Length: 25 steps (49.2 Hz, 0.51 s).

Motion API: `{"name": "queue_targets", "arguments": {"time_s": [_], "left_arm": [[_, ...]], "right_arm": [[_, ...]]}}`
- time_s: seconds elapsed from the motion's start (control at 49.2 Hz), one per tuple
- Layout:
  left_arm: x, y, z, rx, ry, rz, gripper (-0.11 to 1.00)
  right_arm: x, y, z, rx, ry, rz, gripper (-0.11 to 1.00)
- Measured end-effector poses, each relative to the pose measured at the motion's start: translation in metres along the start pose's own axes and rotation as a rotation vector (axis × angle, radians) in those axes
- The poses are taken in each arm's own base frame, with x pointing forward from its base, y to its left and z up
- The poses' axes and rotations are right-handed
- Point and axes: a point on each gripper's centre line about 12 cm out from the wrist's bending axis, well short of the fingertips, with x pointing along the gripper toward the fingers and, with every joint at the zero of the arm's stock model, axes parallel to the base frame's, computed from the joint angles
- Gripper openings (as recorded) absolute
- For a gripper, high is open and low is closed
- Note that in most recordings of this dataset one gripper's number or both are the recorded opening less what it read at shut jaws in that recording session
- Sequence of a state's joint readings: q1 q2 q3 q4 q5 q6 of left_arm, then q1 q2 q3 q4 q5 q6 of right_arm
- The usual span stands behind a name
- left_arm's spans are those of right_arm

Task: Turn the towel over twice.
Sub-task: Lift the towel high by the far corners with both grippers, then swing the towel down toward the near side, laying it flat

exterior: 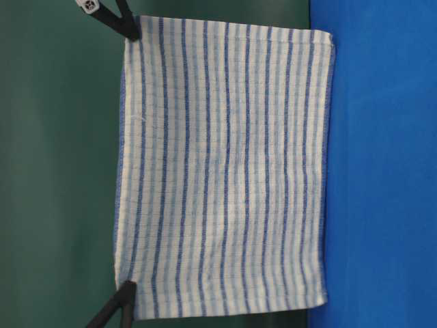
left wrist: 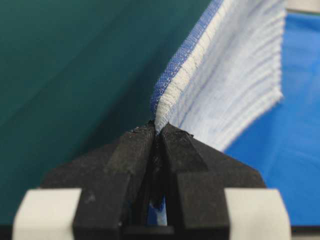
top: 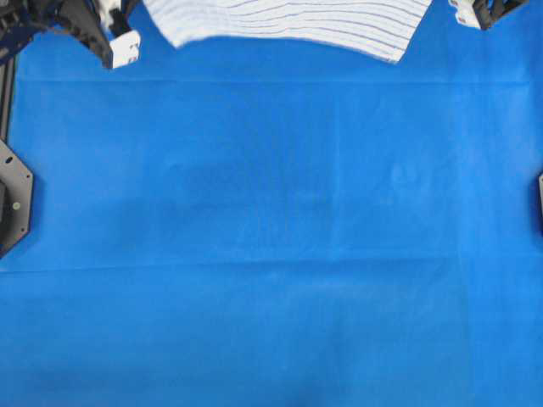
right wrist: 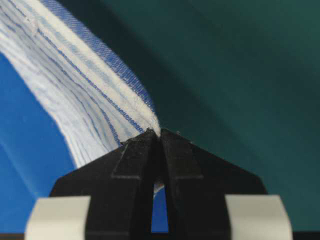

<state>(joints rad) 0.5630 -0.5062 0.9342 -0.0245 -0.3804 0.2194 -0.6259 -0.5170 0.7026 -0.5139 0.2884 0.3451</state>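
The towel [exterior: 225, 171], white with thin dark-blue and light-blue stripes, hangs spread out and upright, its lower hem reaching the blue table cover [exterior: 375, 171]. From overhead the towel [top: 288, 19] shows along the table's far edge. My left gripper [left wrist: 157, 129] is shut on one upper corner of the towel [left wrist: 235, 75], pinching the hem at the fingertips. My right gripper [right wrist: 160, 131] is shut on the other upper corner of the towel [right wrist: 65, 85]. In the table-level view black fingers [exterior: 128, 26] hold one top corner and other fingers [exterior: 123, 301] hold the other.
The plain blue cloth [top: 271, 237] covers the whole table top, with faint fold lines. Black mounting brackets sit at its left edge [top: 13, 199] and right edge [top: 540, 199]. A dark green backdrop [exterior: 54, 171] stands behind the towel. Arm parts [top: 93, 25] show at the far corners.
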Motion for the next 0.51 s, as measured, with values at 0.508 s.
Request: {"name": "queue_targets", "arguments": {"time_s": [0.508], "left_arm": [[-0.028, -0.059, -0.037, -0.011, 0.140, -0.214, 0.01]], "right_arm": [[-0.023, 0.082, -0.025, -0.020, 0.179, 0.201, 0.05]]}}
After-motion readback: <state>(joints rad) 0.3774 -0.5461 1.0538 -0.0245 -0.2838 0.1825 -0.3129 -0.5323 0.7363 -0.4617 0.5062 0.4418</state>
